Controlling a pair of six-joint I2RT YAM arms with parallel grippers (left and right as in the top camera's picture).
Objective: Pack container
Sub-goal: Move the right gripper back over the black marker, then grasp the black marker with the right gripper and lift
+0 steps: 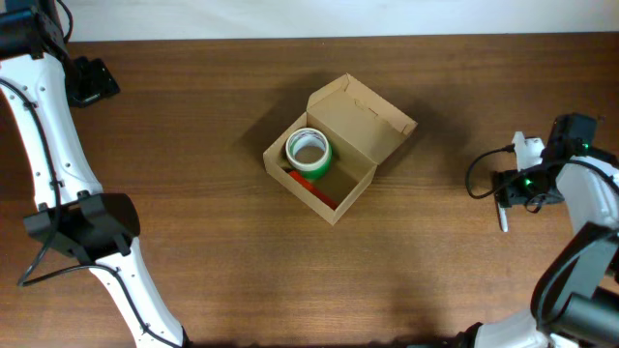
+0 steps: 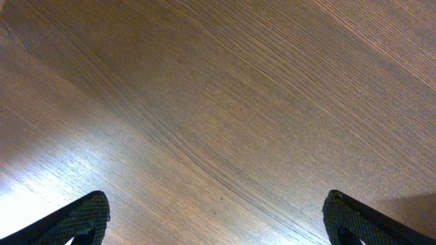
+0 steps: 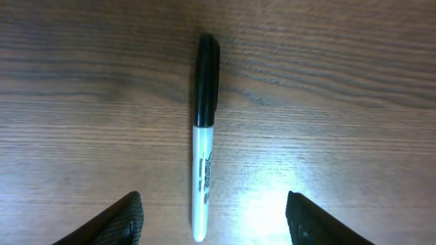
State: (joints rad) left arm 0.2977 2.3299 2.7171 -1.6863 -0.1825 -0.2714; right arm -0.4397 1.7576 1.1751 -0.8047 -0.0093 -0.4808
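Right hand [image 3: 212, 211], fingers apart, straddles the marker [image 3: 204, 129], which lies crosswise to its grip. Left hand [image 2: 218, 221], apart too, is far off.

Cannot read the print on the marker [image 3: 202, 170] — too blurred. Cannot name the red thing [image 1: 319, 192] in the box [image 1: 363, 116], partly hidden by the tape roll [image 1: 308, 152]. Cut off at the bottom edge — all but the fingertips of left claw [image 2: 218, 221] and right claw [image 3: 219, 221].
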